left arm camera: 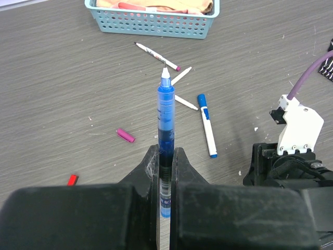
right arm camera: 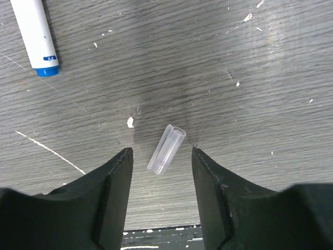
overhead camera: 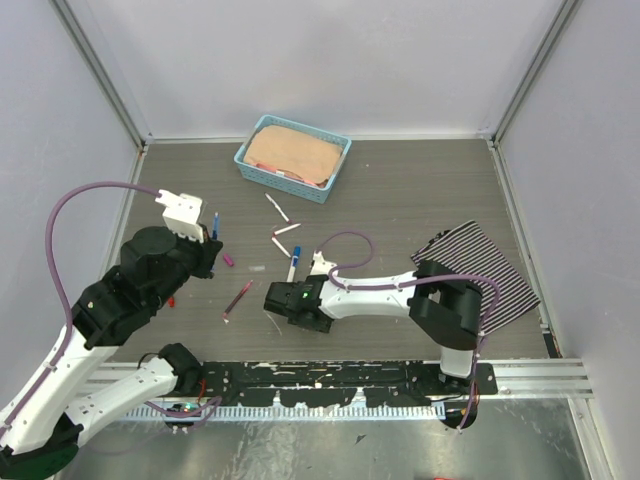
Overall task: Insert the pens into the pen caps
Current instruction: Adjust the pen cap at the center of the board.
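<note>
My left gripper (left arm camera: 166,153) is shut on a blue pen (left arm camera: 165,112), held off the table with its white tip pointing away; in the top view the pen (overhead camera: 214,225) sticks up at the left. My right gripper (right arm camera: 161,150) is open and low over the table, its fingers on either side of a small clear pen cap (right arm camera: 167,148) that lies flat, touching neither finger. A magenta cap (left arm camera: 125,135) and a red cap (left arm camera: 72,180) lie loose on the table. A white pen with a blue cap (left arm camera: 206,124) lies near the middle.
A teal basket (overhead camera: 256,170) with orange cloth stands at the back. Thin white pens (overhead camera: 277,207) and a maroon pen (overhead camera: 238,297) lie scattered mid-table. A striped cloth (overhead camera: 490,270) lies at the right. The black rail (overhead camera: 330,380) runs along the near edge.
</note>
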`<state>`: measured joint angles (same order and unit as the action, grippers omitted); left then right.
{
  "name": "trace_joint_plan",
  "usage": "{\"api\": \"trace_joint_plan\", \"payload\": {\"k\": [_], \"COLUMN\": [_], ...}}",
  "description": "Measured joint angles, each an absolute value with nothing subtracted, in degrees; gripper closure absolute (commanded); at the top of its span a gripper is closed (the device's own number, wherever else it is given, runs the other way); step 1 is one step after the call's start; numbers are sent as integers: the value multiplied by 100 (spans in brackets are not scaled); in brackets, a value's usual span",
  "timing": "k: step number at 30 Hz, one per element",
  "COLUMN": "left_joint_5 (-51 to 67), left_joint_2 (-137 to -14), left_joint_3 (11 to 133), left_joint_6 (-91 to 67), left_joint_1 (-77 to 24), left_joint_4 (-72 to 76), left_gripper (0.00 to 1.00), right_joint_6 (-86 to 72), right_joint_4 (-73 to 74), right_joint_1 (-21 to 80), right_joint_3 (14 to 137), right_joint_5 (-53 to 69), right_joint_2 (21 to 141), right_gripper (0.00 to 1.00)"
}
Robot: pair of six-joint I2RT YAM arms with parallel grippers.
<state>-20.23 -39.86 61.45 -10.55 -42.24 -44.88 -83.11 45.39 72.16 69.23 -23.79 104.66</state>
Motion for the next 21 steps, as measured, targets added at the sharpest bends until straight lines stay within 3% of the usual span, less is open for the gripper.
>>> {"api": "trace_joint_plan", "payload": {"k": [10,21], "left_joint_5": [-2027,-2027], "left_joint_2": [-3924,-3916], "left_joint_3": [6145,6145], "left_joint_6": [-1055,-1055], "left_joint_1": [-4224,-4224], "left_joint_4": [-4488,-4488], "left_gripper": [96,96], "right_joint_6": [-8287,-7277], "right_joint_4": [4545,4167], "right_joint_1": [7172,7085], "right_joint_3": [6908,6322], "right_joint_5": [-2298,-2565], "right_joint_2": [10600,10226], "right_gripper": [58,61]}}
